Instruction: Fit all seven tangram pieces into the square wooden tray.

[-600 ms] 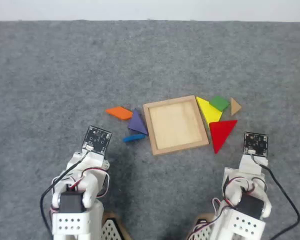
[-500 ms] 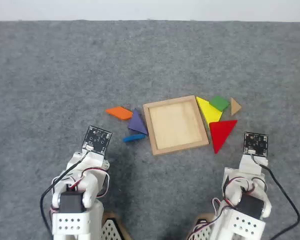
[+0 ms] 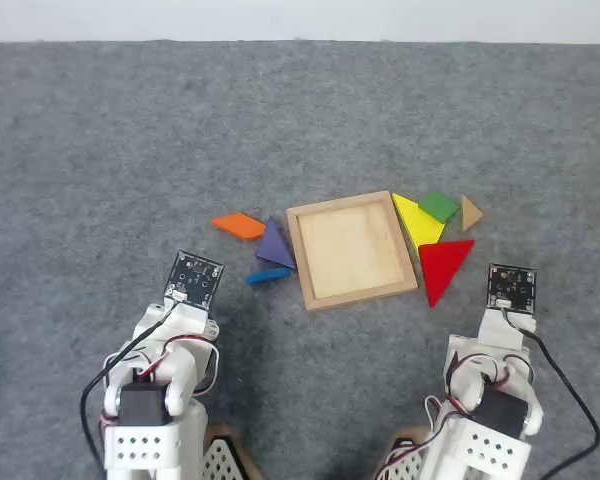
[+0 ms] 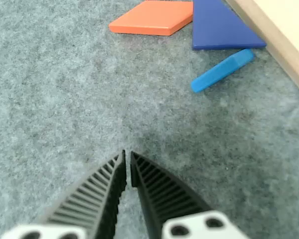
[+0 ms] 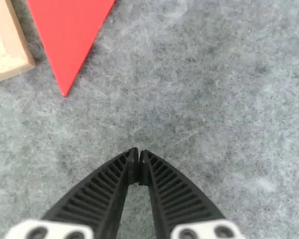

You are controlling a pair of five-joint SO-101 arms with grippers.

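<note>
The square wooden tray (image 3: pixel 301 258) lies bare on the grey carpet. To its left lie an orange parallelogram (image 3: pixel 239 226) (image 4: pixel 153 18), a purple triangle (image 3: pixel 275 244) (image 4: pixel 219 27) and a blue piece (image 3: pixel 268 275) (image 4: pixel 222 70) standing on edge. To its right lie a yellow triangle (image 3: pixel 418 220), a green square (image 3: pixel 439 206), a tan triangle (image 3: pixel 469 212) and a red triangle (image 3: pixel 441 265) (image 5: pixel 67 32). My left gripper (image 4: pixel 128 157) is shut and holds nothing, near the front left, short of the blue piece. My right gripper (image 5: pixel 138 153) is shut and holds nothing, just in front of the red triangle's tip.
Grey carpet covers the whole table. The two arm bases (image 3: pixel 150 420) (image 3: pixel 485 420) stand at the near edge. Open carpet stretches behind the tray and to both sides.
</note>
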